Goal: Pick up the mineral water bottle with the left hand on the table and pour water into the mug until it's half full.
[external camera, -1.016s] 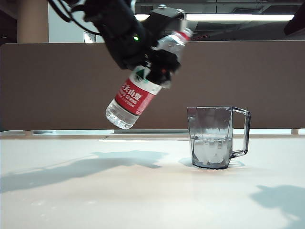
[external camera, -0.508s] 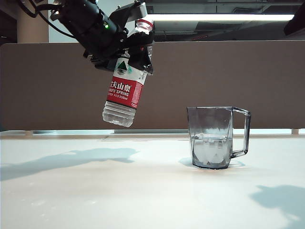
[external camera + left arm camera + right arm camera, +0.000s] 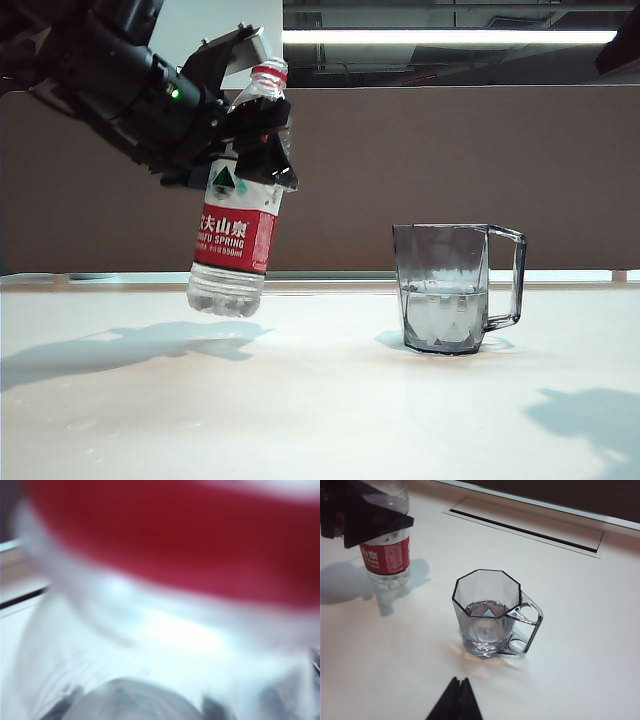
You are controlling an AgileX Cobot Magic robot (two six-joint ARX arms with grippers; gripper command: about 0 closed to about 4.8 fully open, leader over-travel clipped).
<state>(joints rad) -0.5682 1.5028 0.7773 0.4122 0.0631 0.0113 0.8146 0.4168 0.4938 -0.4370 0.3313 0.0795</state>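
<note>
In the left wrist view the clear plastic mineral water bottle with its red-and-white label (image 3: 165, 555) fills the picture as a heavy blur, so no label text and no fingers of the black left gripper can be made out there. In the exterior view that gripper (image 3: 245, 125) covers the bottle's upper body, and its arm runs off the picture's edge. In the right wrist view only the closed dark tips of the right gripper (image 3: 456, 702) show, cut by the edge.

We see a glossy white table (image 3: 300, 420), the mug (image 3: 446, 290) standing mid-tabletop, toward its right edge
</note>
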